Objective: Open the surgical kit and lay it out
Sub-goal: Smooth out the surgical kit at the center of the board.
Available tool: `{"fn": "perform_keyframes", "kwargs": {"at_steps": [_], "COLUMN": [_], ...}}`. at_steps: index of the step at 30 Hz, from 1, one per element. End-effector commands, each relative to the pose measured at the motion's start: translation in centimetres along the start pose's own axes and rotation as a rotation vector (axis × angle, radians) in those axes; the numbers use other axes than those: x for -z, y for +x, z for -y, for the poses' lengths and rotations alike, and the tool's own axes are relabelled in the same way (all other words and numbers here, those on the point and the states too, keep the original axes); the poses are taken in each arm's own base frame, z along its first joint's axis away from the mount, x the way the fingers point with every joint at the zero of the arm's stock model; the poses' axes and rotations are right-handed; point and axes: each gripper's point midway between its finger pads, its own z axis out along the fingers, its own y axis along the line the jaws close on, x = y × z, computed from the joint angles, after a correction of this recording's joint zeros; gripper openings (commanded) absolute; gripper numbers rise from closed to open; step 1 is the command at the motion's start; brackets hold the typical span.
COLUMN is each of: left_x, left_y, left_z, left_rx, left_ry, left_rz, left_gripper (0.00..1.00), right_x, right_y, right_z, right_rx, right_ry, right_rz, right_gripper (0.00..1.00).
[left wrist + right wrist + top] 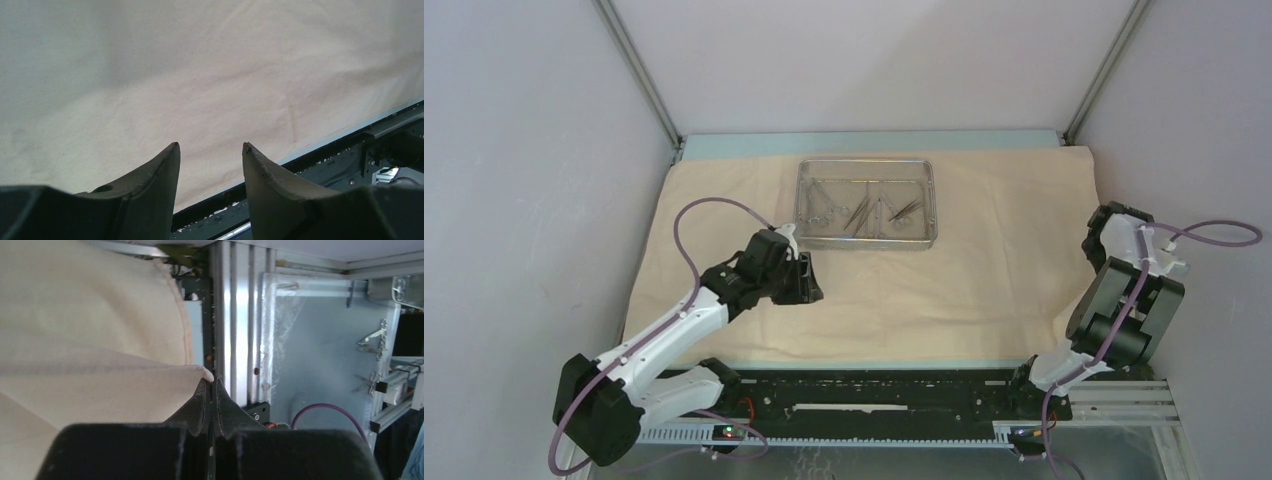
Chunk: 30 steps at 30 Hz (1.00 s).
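Tray (pixel 865 245) on cloth (pixel 904 300), instruments (pixel 869 210) apparently inside

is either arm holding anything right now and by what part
The right jaws are shut on the beige cloth wrap, pinching its hemmed right edge at their tips. The left jaws stand open above the cloth, holding nothing.

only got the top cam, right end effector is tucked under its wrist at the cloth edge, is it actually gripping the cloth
Observer: Yes. The right wrist view shows the right end effector shut on a corner of the cloth wrap, pinched at the very fingertips.
Operator: ok and the left one, holding anything
Observer: No. The left wrist view shows the left end effector open, with nothing between its fingers and bare cloth and the black table-edge rail beyond them.
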Motion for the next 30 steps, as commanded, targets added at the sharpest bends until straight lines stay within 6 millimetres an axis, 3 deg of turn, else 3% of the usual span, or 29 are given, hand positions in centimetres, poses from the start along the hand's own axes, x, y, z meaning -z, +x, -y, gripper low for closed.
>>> {"fn": "perform_keyframes", "kwargs": {"at_steps": [1, 5, 9, 16, 18, 19, 23, 25, 30], "left_x": [1.6, 1.8, 1.9, 2.2, 2.2, 2.2, 2.0, 1.9, 1.8], "left_y": [-1.8, -2.1, -2.2, -2.3, -2.4, -2.4, -2.5, -2.5, -2.6], "left_z": [1.7, 1.7, 1.9, 2.0, 2.2, 2.2, 2.3, 2.3, 2.5], "left_rx": [-0.025, -0.037, -0.032, -0.036, -0.035, -0.034, -0.036, -0.034, -0.029], "left_ry": [0.058, 0.05, 0.058, 0.061, 0.066, 0.068, 0.07, 0.071, 0.075], "left_rz": [0.057, 0.062, 0.065, 0.07, 0.068, 0.068, 0.066, 0.063, 0.066], "left_gripper": [0.54, 0.54, 0.54, 0.54, 0.54, 0.54, 0.54, 0.54, 0.54], "right_x": [0.1, 0.8, 0.9, 0.0, -0.1, -0.2, -0.5, -0.4, 0.9], "right_y": [-2.2, -3.7, -4.7, -5.6, -5.9, -6.0, -6.0, -5.9, -5.9], "right_z": [3.5, 5.9, 5.8, 3.8, 3.4, 3.3, 2.9, 2.8, 0.9], "right_rx": [-0.096, -0.166, -0.189, -0.168, -0.171, -0.171, -0.168, -0.173, -0.135], "right_ry": [0.149, 0.255, 0.256, 0.279, 0.281, 0.284, 0.29, 0.276, 0.148], "right_rz": [0.059, 0.09, 0.088, 0.051, 0.053, 0.055, 0.033, 0.021, 0.032], "right_gripper": [0.0, 0.0, 0.0, 0.03, 0.13, 0.24, 0.85, 0.97, 1.0]}}
